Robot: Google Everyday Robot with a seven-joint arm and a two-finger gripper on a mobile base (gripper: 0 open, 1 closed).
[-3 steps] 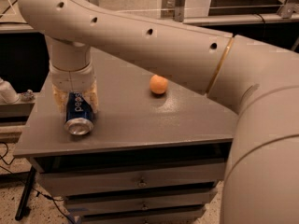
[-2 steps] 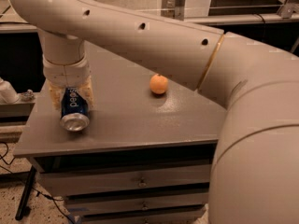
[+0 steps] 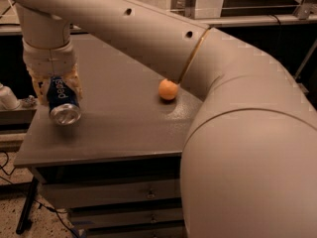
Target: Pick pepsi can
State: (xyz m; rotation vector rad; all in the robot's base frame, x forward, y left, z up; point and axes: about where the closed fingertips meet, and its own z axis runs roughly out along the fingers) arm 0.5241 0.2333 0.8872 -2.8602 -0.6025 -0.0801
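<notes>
The pepsi can (image 3: 62, 102) is dark blue with white lettering. It is tilted, with its silver end facing the camera. My gripper (image 3: 55, 87) is shut on the pepsi can from above and holds it over the left part of the grey table top (image 3: 124, 118). The fingers (image 3: 76, 86) flank the can on both sides. An orange fruit (image 3: 168, 89) sits on the table to the right, apart from the can. My large beige arm (image 3: 208, 83) crosses the view from the right.
The table has drawers (image 3: 119, 195) under its front edge. A white object (image 3: 7, 97) stands on a lower surface at the far left. A metal frame (image 3: 198, 4) stands behind the table.
The gripper has lifted the pepsi can up and to the left, off the table top. The orange has not moved on the table.
</notes>
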